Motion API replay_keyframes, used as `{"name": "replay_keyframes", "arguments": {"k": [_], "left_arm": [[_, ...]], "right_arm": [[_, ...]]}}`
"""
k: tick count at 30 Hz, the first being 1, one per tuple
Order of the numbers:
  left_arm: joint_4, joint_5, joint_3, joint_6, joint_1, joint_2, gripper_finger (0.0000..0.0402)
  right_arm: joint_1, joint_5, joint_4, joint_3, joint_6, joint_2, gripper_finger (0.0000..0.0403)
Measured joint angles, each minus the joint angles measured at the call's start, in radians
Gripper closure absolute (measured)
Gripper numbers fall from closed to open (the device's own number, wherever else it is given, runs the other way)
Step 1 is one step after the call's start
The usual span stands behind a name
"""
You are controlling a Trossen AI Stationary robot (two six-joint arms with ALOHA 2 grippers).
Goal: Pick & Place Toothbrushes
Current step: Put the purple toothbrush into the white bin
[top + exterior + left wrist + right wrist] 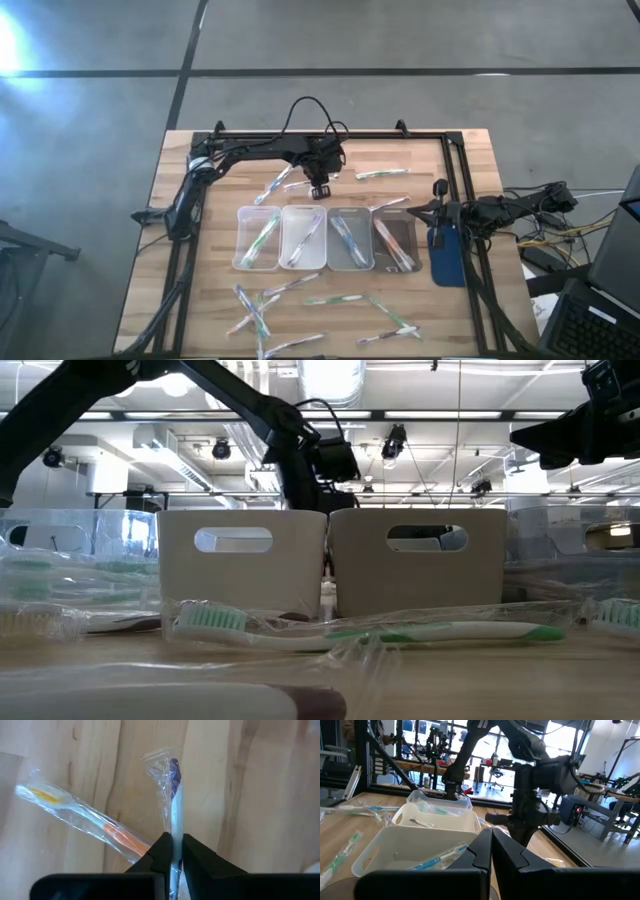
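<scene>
High view shows the wooden table [186, 136] first, with four clear trays [305, 237] lined up across the middle, each already holding at least one wrapped brush. Loose toothbrushes [300, 300] are scattered along the near edge, and a few more lie at the far side. The left arm reaches out over that far group, and the left gripper [319, 190] is moving a little above the table just beyond the trays. The right arm waits at the right edge of the table, its gripper [491, 847] pressed fully together with nothing in it.

So the step looks like the pick itself. In the left wrist view the fingers [162, 850] are pinched on the handle of a purple-headed wrapped toothbrush [174, 795], which I think is lifted off the wood, though it's hard to be sure. An orange-handled toothbrush [100, 822] lies just beside it, angled away.

Next it probably needs to finish the lift without dragging the orange one along, then a carry over to a tray.
</scene>
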Motion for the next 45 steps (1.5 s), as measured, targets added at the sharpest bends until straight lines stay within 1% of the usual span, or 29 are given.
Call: {"name": "replay_keyframes", "arguments": {"k": [11,18,26,30,34,37,39,45], "left_arm": [[-0.099,0.000,0.133,0.019,-0.012,-0.002,0.0365],[-0.141,0.000,0.201,0.052,-0.046,-0.010,0.0370],[-0.159,0.000,0.225,0.067,-0.115,-0.062,0.0367],[-0.174,-0.002,0.225,0.120,-0.165,-0.091,0.0370],[-0.196,-0.038,0.226,0.177,-0.220,-0.132,0.0368],[-0.208,-0.074,0.226,0.238,-0.262,-0.167,0.0369],[-0.233,-0.094,0.226,0.308,-0.291,-0.194,0.0370],[-0.289,-0.144,0.224,0.709,-0.389,-0.254,0.0367]], "right_arm": [[0.000,0.000,0.000,0.000,0.000,0.000,0.0394],[0.000,0.000,0.000,0.000,0.000,0.000,0.0394],[0.000,0.001,0.000,0.000,0.000,0.001,0.0394],[0.000,0.000,0.000,0.000,0.000,0.000,0.0394],[0.000,0.000,0.000,0.000,0.000,0.000,0.0394],[0.000,0.000,0.000,0.000,0.000,0.000,0.0394],[0.000,0.000,0.000,0.000,0.000,0.001,0.0394],[0.000,0.000,0.000,0.000,0.000,0.000,0.0394]]}}
